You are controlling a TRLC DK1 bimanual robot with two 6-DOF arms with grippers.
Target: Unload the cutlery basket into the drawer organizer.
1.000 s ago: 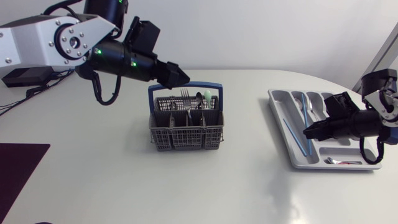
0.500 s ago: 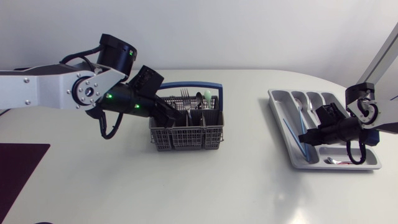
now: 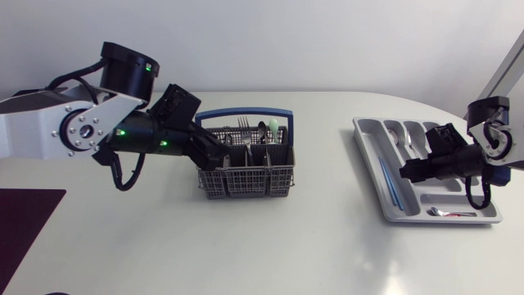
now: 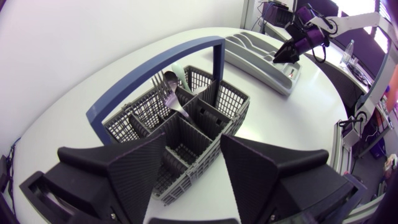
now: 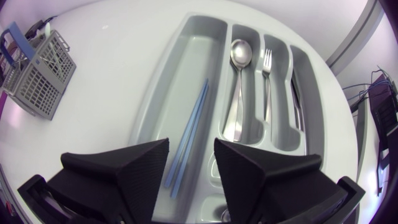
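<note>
Since half a second ago the left arm (image 3: 78,131) has drawn back, and its spread jaws now sit at the left end of the cutlery basket (image 3: 246,174) instead of further in over it. The right arm (image 3: 463,160) has shifted slightly toward the far end of the drawer organizer (image 3: 368,156), jaws spread above it. The left wrist view shows those jaws over the basket's near cells, with a fork (image 4: 163,94) and spoon (image 4: 170,78) standing in far cells. The right wrist view clearly shows blue chopsticks (image 5: 189,134) in the long compartment. The basket stands mid-bench (image 3: 327,238) and the organizer near the right edge, with bare surface between them
</note>
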